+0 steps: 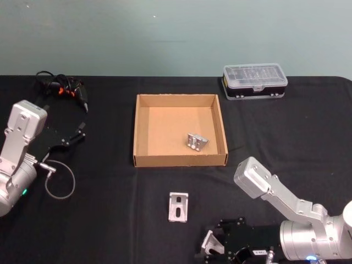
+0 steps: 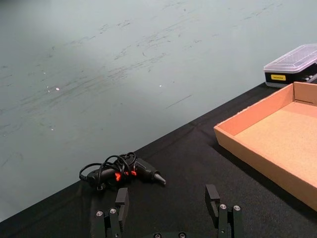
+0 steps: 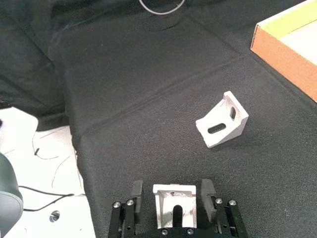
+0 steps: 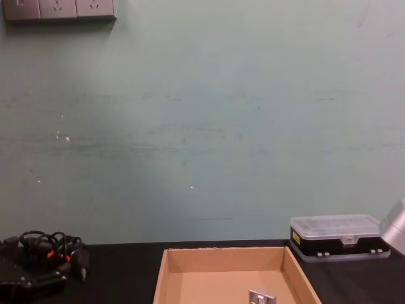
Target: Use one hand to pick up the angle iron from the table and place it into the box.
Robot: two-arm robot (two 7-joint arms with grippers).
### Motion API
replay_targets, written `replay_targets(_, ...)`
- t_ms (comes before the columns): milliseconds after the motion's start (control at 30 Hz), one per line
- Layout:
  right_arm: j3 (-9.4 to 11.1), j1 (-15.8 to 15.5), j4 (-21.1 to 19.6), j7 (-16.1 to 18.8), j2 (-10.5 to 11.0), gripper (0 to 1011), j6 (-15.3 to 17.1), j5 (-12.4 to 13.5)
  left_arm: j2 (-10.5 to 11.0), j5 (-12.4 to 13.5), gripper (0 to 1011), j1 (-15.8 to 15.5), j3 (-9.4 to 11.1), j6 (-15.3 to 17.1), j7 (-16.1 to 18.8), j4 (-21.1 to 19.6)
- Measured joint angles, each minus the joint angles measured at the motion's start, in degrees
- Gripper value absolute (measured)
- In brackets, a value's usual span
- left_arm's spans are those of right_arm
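angle irons show the progress. one angle iron (image 1: pixel 196 142) already lies inside the box (image 1: pixel 144 159), toward its near right corner, so that placement looks done. a second angle iron (image 3: pixel 163 203) sits between the fingers of the right gripper (image 3: pixel 171 186). the jaws are closing toward its sides, low over the table (image 1: pixel 110 220) at the near edge. the grasp, the lift, the carry and the drop into the box are left. a third angle iron (image 3: pixel 221 120) lies loose on the table between that gripper and the box's near wall, not yet picked up.

each piece is pale silver metal bent into an l, with a slotted hole in each face and slanted webs closing the sides. the loose one rests tilted with its slots facing up.

farther out, the left gripper (image 2: pixel 167 191) hangs over the table's left side with its jaws open and empty, near a tangled black cable bundle (image 2: pixel 121 171). a black case with clear lid (image 1: pixel 254 81) stands behind the box to the right.
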Motion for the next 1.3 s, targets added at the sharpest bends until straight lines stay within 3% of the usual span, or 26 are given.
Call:
replay_targets(333,0.3,-0.13,-0.08,-0.01,-0.21,472,-0.23,-0.5,0.0,0.0,1011,0.0,0.0,0.0,0.0,0.0)
replay_targets(600,0.82,-0.18,-0.51,-0.02,-0.19,469,-0.4,-0.76,0.0,0.0,1011,0.0,0.0,0.0,0.0,0.0)
replay_targets(967,5.63,0.3,-3.9,-3.68,-0.02,469,-1.91,-0.5,0.0,0.0,1011,0.0,0.0,0.0,0.0,0.0)
replay_targets(1133,8.05,2.24,-3.43,-6.51,-2.55,468,-2.7,-1.27,0.0,0.0,1011,0.0,0.0,0.0,0.0,0.0)
replay_targets(1300,8.57,4.3,-1.4,-8.01,-5.51,468,-3.12,-2.49,0.0,0.0,1011,0.0,0.0,0.0,0.0,0.0)
